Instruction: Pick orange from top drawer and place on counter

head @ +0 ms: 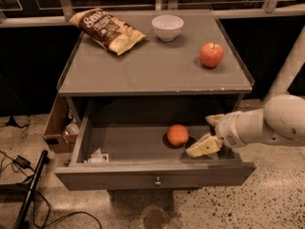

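**Speckled floor, open drawer, orange within reach**

Down in front, speckled floor (281,204), with black cables (24,168) off at the left. Just above, top drawer (109,178) pulled well out, small round knob (157,181) in the middle of its flat front. Left open that way for reaching in from above.

Lying on the drawer's grey bottom, a bit right of the middle: orange (177,135), not yet lifted. Near the left front corner, a small white scrap (97,156).

Coming in from the right on a fat white arm (271,123): tool (198,136), down inside the drawer and just beside the orange. No touch yet, as far as can be told. Fingers spread apart, holding nothing, pointed at the fruit, likely for sliding round it. Next job, at a guess: a little more to the left, then a squeeze.

Further back, tabletop (143,70), the place to put the orange. Room for it in the middle. Red apple (211,55) with a stem at the right, white bowl (167,27) and chip bag (107,30) near the far edge. Behind all that, a rail (28,22) and dark glass.
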Motion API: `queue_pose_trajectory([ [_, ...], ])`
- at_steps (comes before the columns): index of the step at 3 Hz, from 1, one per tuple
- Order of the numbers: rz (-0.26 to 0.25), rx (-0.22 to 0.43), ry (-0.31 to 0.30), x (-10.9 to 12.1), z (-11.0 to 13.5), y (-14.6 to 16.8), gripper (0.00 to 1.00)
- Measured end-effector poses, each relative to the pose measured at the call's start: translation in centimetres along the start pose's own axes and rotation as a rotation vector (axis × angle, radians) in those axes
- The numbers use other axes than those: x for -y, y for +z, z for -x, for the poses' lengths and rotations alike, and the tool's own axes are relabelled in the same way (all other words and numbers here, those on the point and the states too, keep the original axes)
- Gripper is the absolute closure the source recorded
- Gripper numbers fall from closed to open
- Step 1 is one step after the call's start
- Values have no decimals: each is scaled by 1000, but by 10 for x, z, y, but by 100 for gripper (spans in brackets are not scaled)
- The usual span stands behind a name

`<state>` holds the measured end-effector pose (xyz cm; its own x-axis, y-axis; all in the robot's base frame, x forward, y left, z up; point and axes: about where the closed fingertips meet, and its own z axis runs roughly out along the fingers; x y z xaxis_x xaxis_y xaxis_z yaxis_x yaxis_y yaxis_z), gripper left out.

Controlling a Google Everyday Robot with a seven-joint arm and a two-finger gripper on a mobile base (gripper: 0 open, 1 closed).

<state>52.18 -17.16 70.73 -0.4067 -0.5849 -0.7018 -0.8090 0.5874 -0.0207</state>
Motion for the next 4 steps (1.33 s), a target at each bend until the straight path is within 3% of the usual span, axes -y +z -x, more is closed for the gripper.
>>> queue_pose_trajectory([
  [2,2,28,11,2,2,26,22],
  [3,-6,67,5,3,5,41,17],
  [4,-4,124,-33,6,5,65,18],
])
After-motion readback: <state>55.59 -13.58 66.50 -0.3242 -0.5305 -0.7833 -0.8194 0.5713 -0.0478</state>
